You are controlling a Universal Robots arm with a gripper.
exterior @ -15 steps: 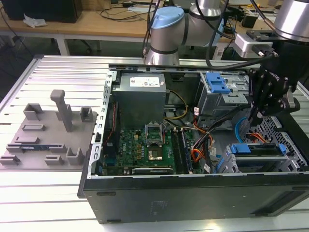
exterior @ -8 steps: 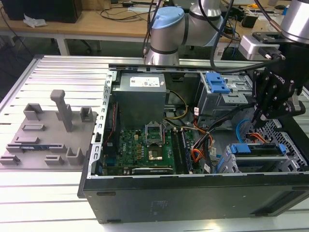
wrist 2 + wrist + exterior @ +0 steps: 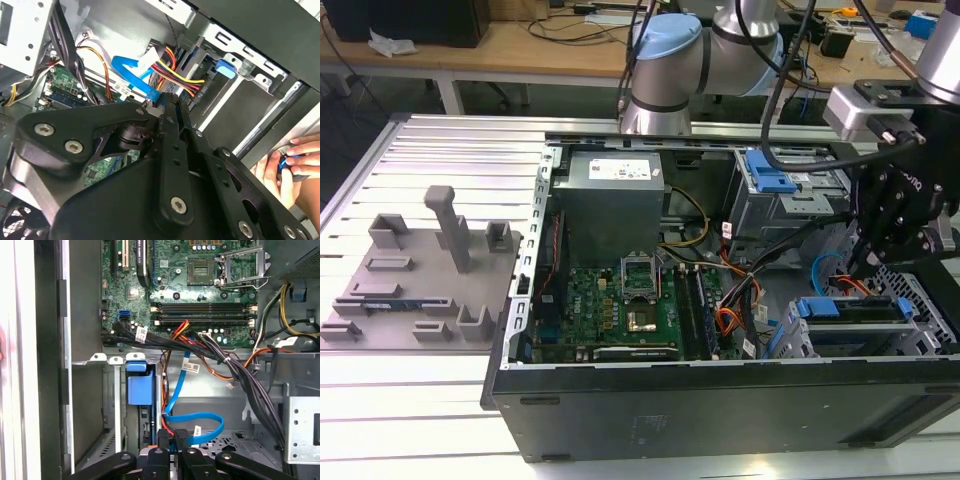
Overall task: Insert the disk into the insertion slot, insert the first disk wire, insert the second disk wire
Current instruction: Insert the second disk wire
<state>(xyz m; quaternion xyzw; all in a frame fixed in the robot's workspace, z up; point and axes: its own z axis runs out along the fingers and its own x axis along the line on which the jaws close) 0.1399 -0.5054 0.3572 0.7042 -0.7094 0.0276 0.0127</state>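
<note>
Sitting in the low grey cage [image 3: 880, 320] at the front corner of the open computer case [image 3: 720, 400], on the exterior view's right, the disk [image 3: 855, 312] lies flat with its long axis running along the case's near wall; a blue carrier bracket [image 3: 817, 307] caps the end facing the motherboard [image 3: 620, 310]. In the first wrist view that blue bracket [image 3: 139, 385] is at the mouth of the bay, and a flat blue data cable [image 3: 192, 425] loops just beside it. My arm comes from the base [image 3: 665, 60] behind the case, and my wrist hangs over the cage pointing down into it. My gripper [image 3: 865, 268] is right above the disk's cabled end. My fingers [image 3: 172, 440] are nearly together, tips pinched on a small black connector [image 3: 181, 434] where the blue cable ends; in the second wrist view the fingertips [image 3: 167, 107] meet at the blue cable [image 3: 132, 75] beside a red, yellow and black wire bundle [image 3: 175, 70]. I can't tell if the plug is seated in the disk. A taller grey bay with a blue latch [image 3: 770, 170] stands further back. A person's hands are beyond the case edge, holding a small dark device with a blue light. A grey fixture tray [image 3: 415, 270] lies on the table [image 3: 420, 400] on the exterior view's left, well apart.
</note>
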